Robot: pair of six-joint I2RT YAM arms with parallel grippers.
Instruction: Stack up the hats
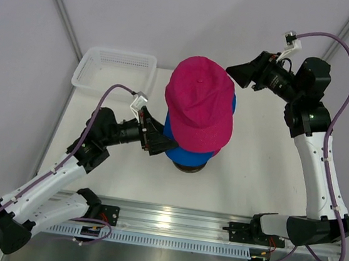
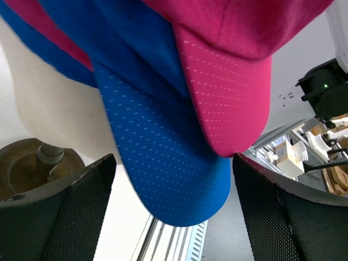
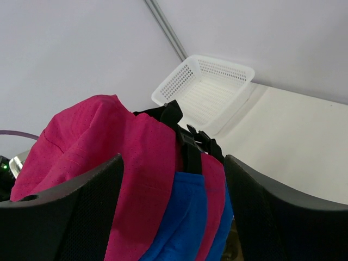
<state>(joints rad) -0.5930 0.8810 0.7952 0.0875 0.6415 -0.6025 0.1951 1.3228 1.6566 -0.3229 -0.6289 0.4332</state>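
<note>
- Pink cap point(image 1: 200, 102): top of the stack on the mannequin head point(image 2: 49, 109), mid tabletop point(image 1: 251, 177); blue cap point(image 1: 188, 152) directly beneath.
- Left tool point(image 1: 160, 143): fingers apart at the stack's left side, both brims hanging between them, unclamped.
- Right tool point(image 1: 237, 71): fingers apart, far right of the stack, near it.
- Basket point(image 1: 100, 65): far left.

Right gripper point(image 3: 173, 163): two dark mesh-textured fingers point(image 3: 70, 217) spread wide at lower left and lower right, nothing between them gripped. Stack of hats point(image 3: 136, 179) beyond the gap, back side facing the camera. Top hat pink point(image 3: 103, 141); below it a blue layer point(image 3: 185, 212), then pink, then blue at the edge. Black adjuster straps point(image 3: 187, 144) with buckles run down the back. White mesh basket point(image 3: 175, 82) farther off on the pale table point(image 3: 293, 141), near the grey wall point(image 3: 70, 49).
</note>
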